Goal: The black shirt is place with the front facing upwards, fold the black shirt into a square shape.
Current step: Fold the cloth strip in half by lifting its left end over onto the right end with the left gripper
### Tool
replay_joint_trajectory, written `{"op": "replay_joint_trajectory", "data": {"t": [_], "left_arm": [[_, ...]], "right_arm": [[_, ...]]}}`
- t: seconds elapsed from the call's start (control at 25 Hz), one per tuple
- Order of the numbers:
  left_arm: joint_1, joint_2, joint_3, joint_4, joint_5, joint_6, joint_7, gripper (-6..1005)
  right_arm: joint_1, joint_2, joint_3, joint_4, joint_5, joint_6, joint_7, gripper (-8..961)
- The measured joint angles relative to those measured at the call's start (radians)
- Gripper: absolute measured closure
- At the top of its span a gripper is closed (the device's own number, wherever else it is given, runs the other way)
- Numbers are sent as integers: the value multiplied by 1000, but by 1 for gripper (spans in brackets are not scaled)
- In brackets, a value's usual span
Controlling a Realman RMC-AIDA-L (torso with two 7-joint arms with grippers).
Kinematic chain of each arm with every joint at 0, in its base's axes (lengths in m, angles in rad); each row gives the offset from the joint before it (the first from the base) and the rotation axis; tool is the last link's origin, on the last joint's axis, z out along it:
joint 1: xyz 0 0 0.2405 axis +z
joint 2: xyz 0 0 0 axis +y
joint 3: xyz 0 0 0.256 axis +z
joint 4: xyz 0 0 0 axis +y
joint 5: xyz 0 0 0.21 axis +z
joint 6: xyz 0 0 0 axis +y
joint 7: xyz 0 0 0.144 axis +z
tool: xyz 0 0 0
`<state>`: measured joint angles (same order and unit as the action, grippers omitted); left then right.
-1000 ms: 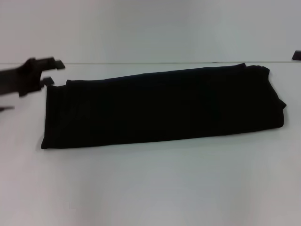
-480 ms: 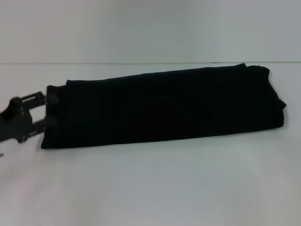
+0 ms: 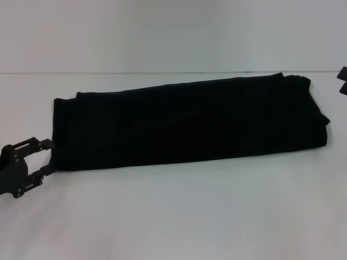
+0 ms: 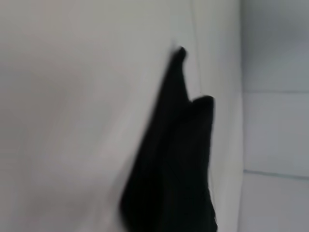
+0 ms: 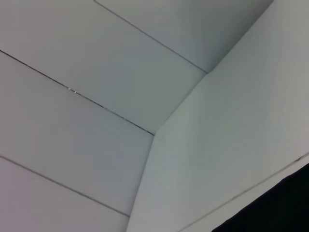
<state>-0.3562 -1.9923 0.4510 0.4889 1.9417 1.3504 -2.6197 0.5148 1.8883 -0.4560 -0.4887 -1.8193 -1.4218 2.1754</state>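
The black shirt (image 3: 187,122) is laid across the white table (image 3: 173,216) as a long band, w/ lengthwise folds apparently done. The left gripper (image 3: 47,157) is seen at the band's near-left corner, fingers spread apart, nothing pinched. Only a sliver of the right gripper (image 3: 342,80) is caught at the far right edge; open or closed can't be told. For a square, the left end should prob. be pinched thru all layers and carried over evenly. Cloth is soft, matte, limp; edges are rounded, slightly rumpled at the right end.
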Motion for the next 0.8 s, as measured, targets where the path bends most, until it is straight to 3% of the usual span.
{"op": "replay_joint_trajectory", "data": {"t": [0.44, 0.8], "left_arm": [[0, -16, 4, -4, 23, -84, -94, 342], [-24, -12, 7, -55, 25, -139, -101, 349]], "right_arm": [[14, -10, 0, -2, 1, 41, 0, 346], [21, -12, 0, -1, 2, 55, 6, 346]]}}
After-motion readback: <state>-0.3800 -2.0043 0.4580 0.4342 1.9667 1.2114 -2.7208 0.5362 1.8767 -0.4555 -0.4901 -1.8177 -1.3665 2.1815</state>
